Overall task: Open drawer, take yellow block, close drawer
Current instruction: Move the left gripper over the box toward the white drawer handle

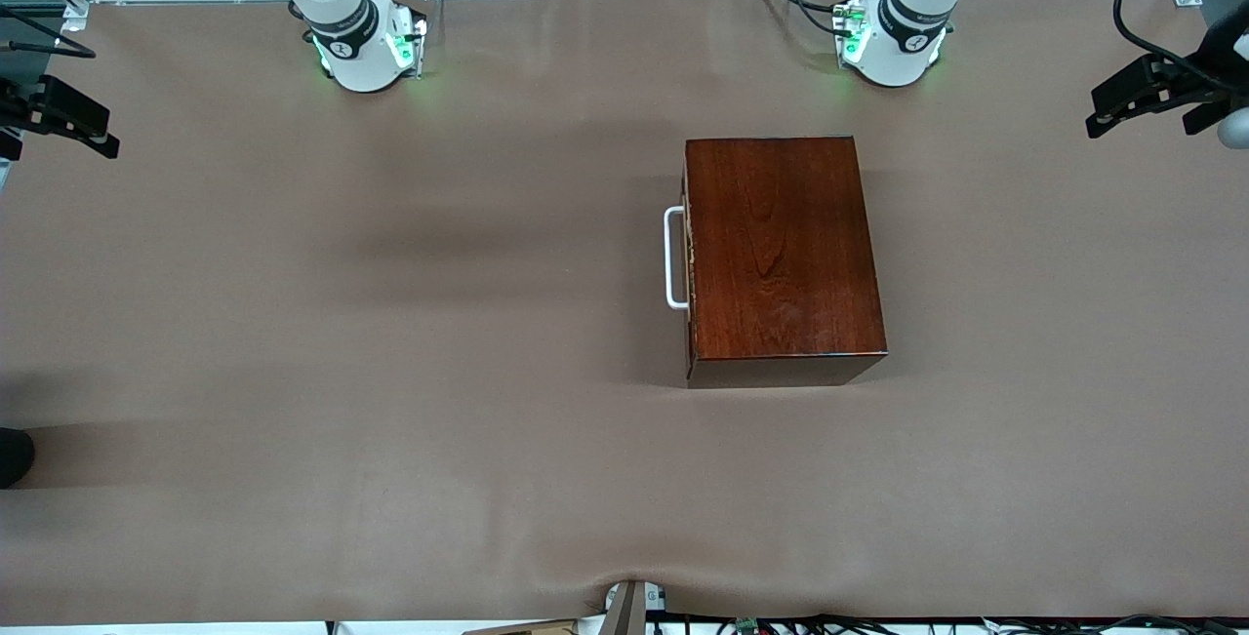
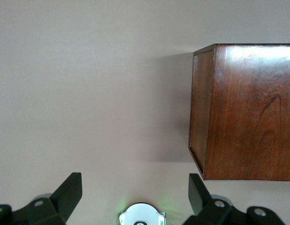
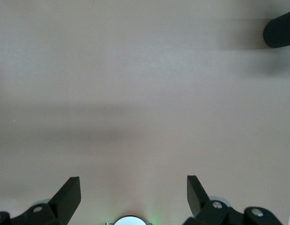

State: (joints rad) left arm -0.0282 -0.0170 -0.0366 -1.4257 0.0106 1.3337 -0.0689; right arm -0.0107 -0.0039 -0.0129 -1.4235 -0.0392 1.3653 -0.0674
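The dark reddish-brown wooden box [image 1: 784,255] stands on the table nearer the left arm's end. Its drawer is pushed in, and the white U-shaped handle [image 1: 673,257] faces the right arm's end. The yellow block is hidden. Both grippers show in the front view. In the left wrist view my left gripper [image 2: 134,185] is open and empty, high over bare table beside the box [image 2: 243,112]. In the right wrist view my right gripper [image 3: 133,187] is open and empty, high over bare table.
The arm bases [image 1: 361,40] [image 1: 893,35] stand along the table edge farthest from the front camera. My black grippers [image 1: 59,113] [image 1: 1161,89] reach in at both table ends. A dark rounded object [image 3: 280,29] lies at the edge of the right wrist view.
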